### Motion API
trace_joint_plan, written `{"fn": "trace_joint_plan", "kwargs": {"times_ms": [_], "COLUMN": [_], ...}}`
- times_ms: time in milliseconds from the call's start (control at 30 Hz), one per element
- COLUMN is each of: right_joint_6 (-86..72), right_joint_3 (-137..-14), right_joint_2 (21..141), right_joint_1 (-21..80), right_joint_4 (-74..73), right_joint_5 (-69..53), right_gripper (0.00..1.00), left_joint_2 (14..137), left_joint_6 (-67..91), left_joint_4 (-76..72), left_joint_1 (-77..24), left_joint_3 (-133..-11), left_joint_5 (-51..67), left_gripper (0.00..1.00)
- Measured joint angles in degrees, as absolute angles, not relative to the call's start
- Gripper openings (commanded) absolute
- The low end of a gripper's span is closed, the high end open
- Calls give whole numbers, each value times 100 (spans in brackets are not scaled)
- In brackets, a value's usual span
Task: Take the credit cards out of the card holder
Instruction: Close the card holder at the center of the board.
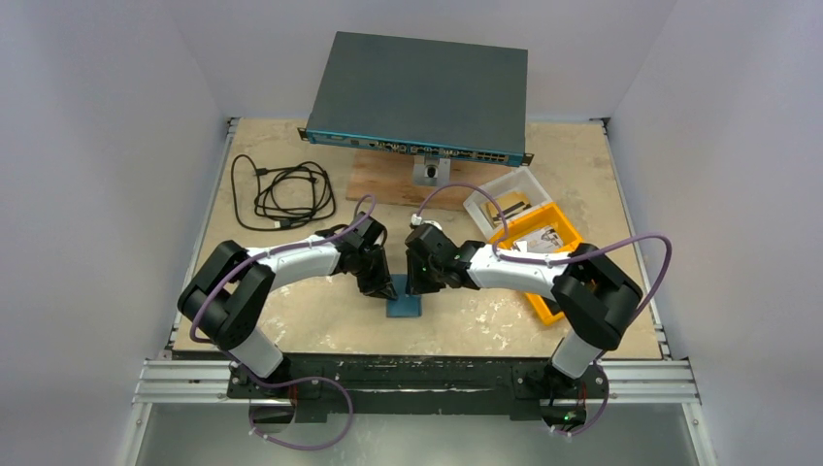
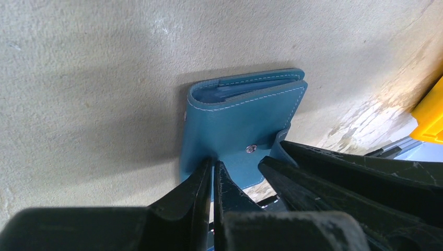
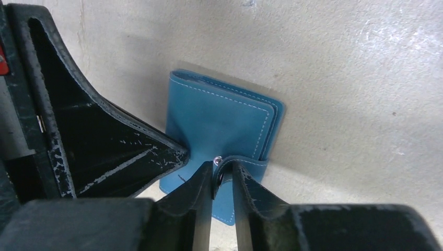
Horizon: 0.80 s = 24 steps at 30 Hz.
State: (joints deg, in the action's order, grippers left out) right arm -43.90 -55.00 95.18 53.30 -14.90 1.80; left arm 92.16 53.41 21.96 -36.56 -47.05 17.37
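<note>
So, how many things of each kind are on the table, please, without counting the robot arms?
card holder: 1
orange bin: 1
clear tub: 1
black cable: 1
network switch: 1
wooden board: 1
Total: 6

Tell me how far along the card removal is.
Done: snap tab looks unfastened. In hand: left gripper has its jaws shut on the card holder cover; right gripper jaws pinch the tab. Left: holder is folded, no credit cards out yet.
</note>
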Motion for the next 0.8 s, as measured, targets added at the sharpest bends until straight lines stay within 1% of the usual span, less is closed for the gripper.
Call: {"fn": "trace_joint_plan", "kwargs": {"times_ms": [100, 333, 667, 800], "right_joint_6": [-4453, -4571, -4759, -4821], "right_joint_3": [-5500, -5498, -5439, -5404], "right_joint_2": [9561, 9609, 9717, 9717], "right_joint_1": [5330, 5330, 5321, 5323], "right_joint_4": [-1404, -1149, -906, -849], "right_joint_5": [106, -104, -235, -235], "right_gripper": [28, 32, 33, 33], "left_joint_2": [9220, 9220, 9214, 9072], "left_joint_6": [5341, 5341, 5334, 5288], "left_joint_4": [2193, 2193, 2292, 2510], "left_joint_1": [-3656, -3656, -3660, -3691], "left_joint_3": [-4705, -4705, -4751, -4779], "left_joint_5": [1741, 1743, 1710, 1599], "left_gripper": [4, 4, 5, 7]}}
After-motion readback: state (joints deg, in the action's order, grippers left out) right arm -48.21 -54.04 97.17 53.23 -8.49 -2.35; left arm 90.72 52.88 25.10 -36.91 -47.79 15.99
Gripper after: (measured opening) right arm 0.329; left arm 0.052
